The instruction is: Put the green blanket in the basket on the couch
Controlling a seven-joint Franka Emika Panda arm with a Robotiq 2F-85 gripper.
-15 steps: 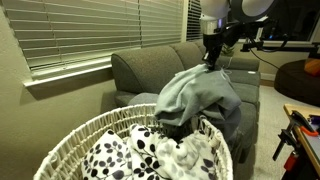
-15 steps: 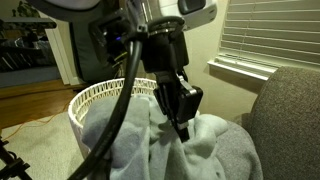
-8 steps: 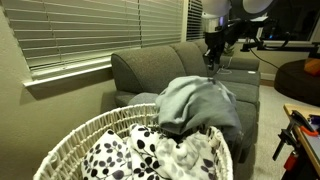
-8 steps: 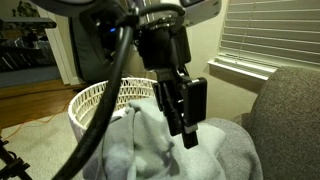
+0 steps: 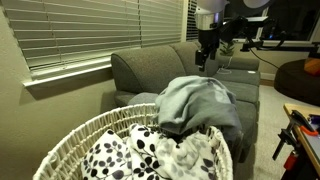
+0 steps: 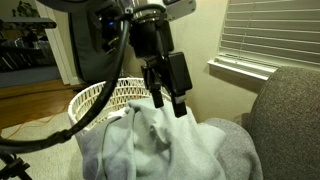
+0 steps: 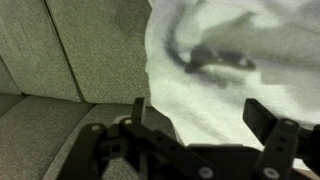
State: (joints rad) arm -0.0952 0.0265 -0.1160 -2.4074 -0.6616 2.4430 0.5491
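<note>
Wrist view: the gripper [image 7: 197, 110] hangs open above the green blanket [image 7: 240, 60].
Its fingers [image 7: 138, 112] are spread wide with nothing between them, and the blanket lies below toward 1 o'clock, touching neither. In an exterior view the blanket [image 5: 200, 100] is heaped on the basket [image 5: 70, 140] rim at 2 o'clock and spills onto the couch [image 5: 150, 65]. The gripper sits high, probably to stay clear of the folds.

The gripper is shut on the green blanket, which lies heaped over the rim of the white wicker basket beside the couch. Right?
No: the gripper is open, clear above the green blanket, as an exterior view shows. The blanket does lie heaped over the rim of the white wicker basket beside the couch.
</note>
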